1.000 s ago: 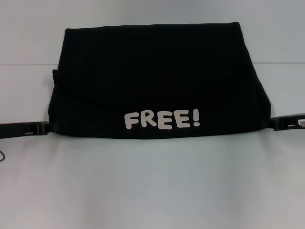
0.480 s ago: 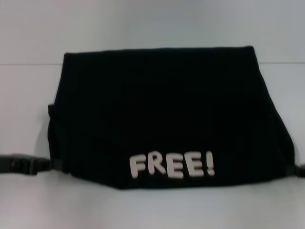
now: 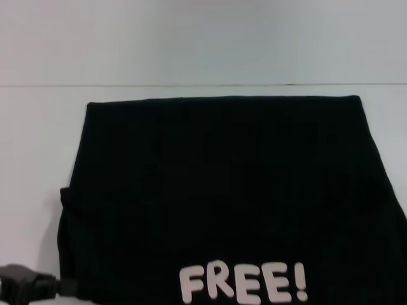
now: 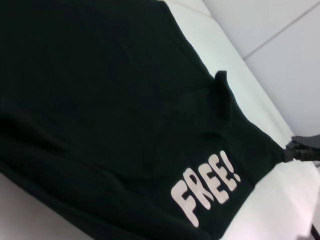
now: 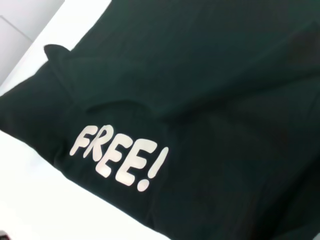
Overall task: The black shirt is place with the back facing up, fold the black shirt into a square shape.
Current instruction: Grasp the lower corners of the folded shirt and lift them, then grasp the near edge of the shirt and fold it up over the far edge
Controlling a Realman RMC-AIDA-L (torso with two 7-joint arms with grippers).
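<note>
Black shirt [image 3: 216, 190]: folded over on itself, lying on the white table [image 3: 38, 140]. It fills most of the head view; the far edge runs straight across, the near edge runs off the bottom of the picture.

Print: white lettering "FREE!" [image 3: 243, 284] faces up on the near part of the shirt, just right of centre in the head view. It also shows in the left wrist view [image 4: 205, 187] and the right wrist view [image 5: 119, 156].

Folds: a small flap of fabric sticks out at the shirt's left edge [image 3: 63, 194]. The right wrist view shows an upper layer ending in a soft ridge across the lettered layer.

Left gripper [image 3: 28, 289]: at the near left corner of the head view, low by the table, its tip reaching to the shirt's near left corner. Whether its jaws are clamped on the fabric or merely beside it: cannot tell.

Right gripper [image 4: 305, 150]: outside the head view; seen only from the left wrist camera, at the shirt's far corner beyond the lettering. Its tip meets the fabric edge there. State of its jaws: cannot tell.

Table: plain white, with one thin seam line [image 3: 191, 85] running across beyond the shirt's far edge.
</note>
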